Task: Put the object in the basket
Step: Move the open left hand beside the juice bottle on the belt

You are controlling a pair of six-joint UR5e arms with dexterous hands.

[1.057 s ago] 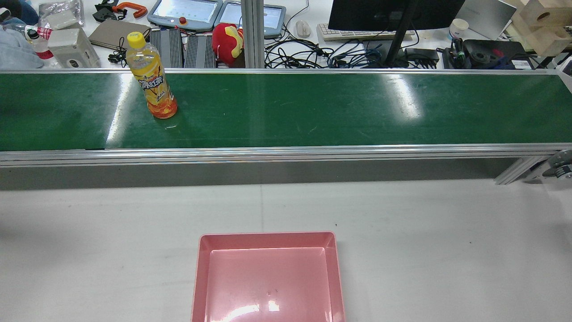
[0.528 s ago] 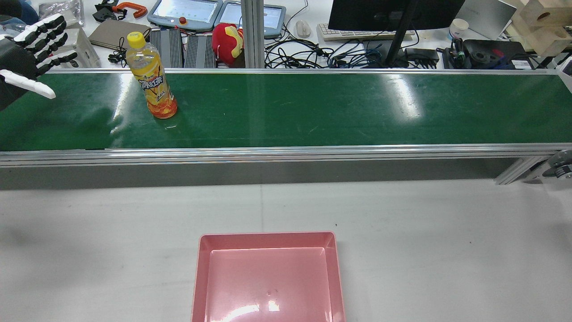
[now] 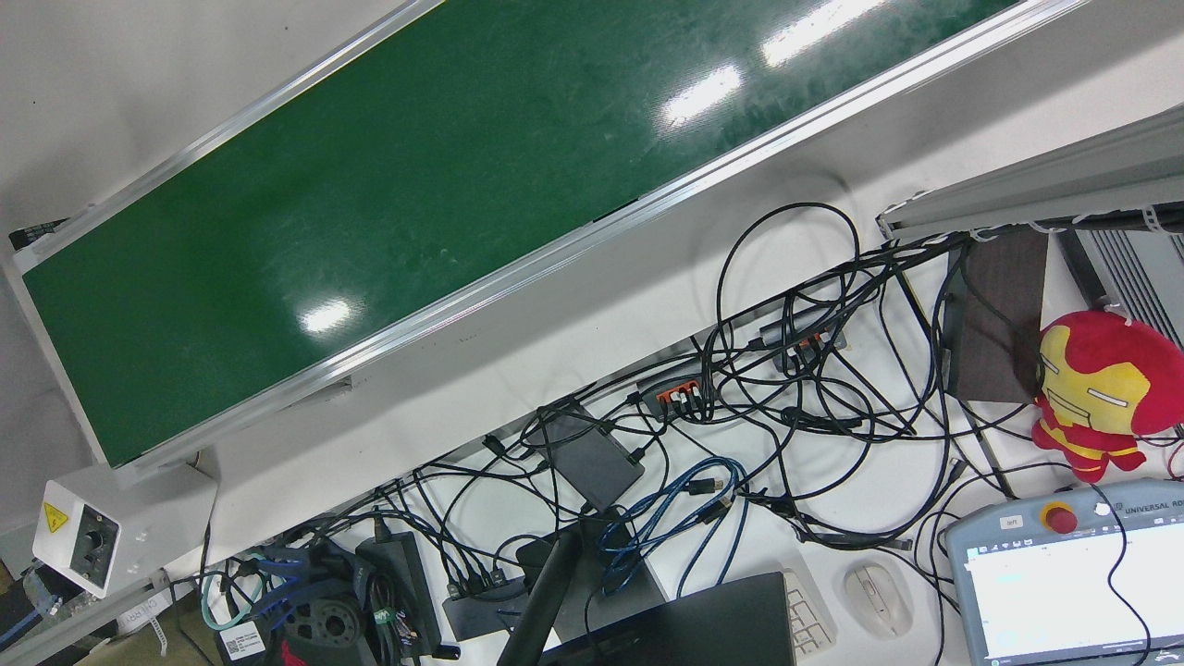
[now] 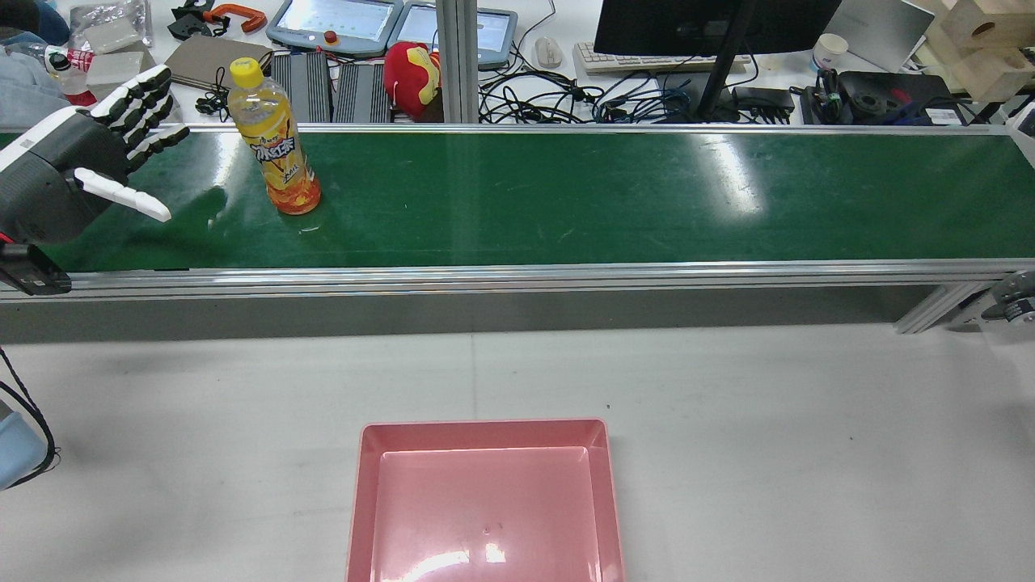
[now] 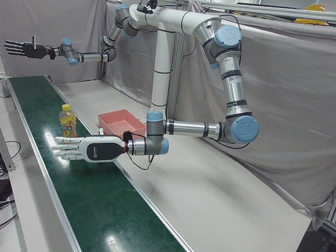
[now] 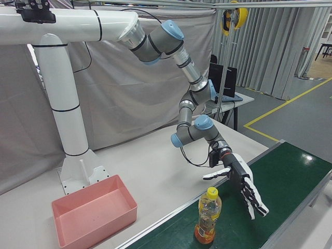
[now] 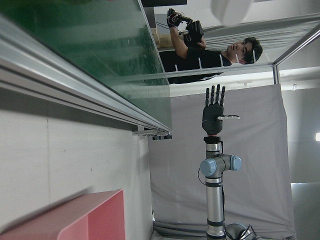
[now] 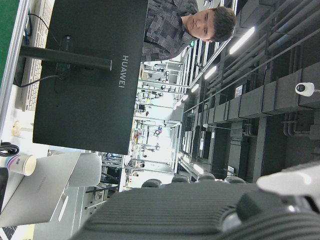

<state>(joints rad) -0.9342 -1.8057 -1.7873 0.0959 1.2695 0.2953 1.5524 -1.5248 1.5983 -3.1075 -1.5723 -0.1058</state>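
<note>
A yellow-capped orange tea bottle (image 4: pixel 275 153) stands upright on the green conveyor belt (image 4: pixel 566 194), towards its left end. It also shows in the left-front view (image 5: pixel 67 121) and in the right-front view (image 6: pixel 207 223). My left hand (image 4: pixel 89 162) is open with fingers spread. It hovers over the belt, left of the bottle and apart from it, and shows in the side views too (image 5: pixel 79 149) (image 6: pixel 243 187). My right hand (image 5: pixel 23 49) is open and raised high beyond the belt's far end, empty (image 7: pixel 214 106). The pink basket (image 4: pixel 485 423) sits empty on the white table, near the front.
Behind the belt lie a monitor (image 4: pixel 711 24), tangled cables (image 3: pixel 786 407), teach pendants and a red plush toy (image 4: pixel 411 77). The belt's aluminium rail (image 4: pixel 517 275) stands between the belt and the white table (image 4: pixel 768 420). The arms' white pedestal (image 6: pixel 67 119) stands behind the basket.
My left hand has come in from the left edge and moved right over the belt, closer to the bottle. The bottle and the basket have not moved.
</note>
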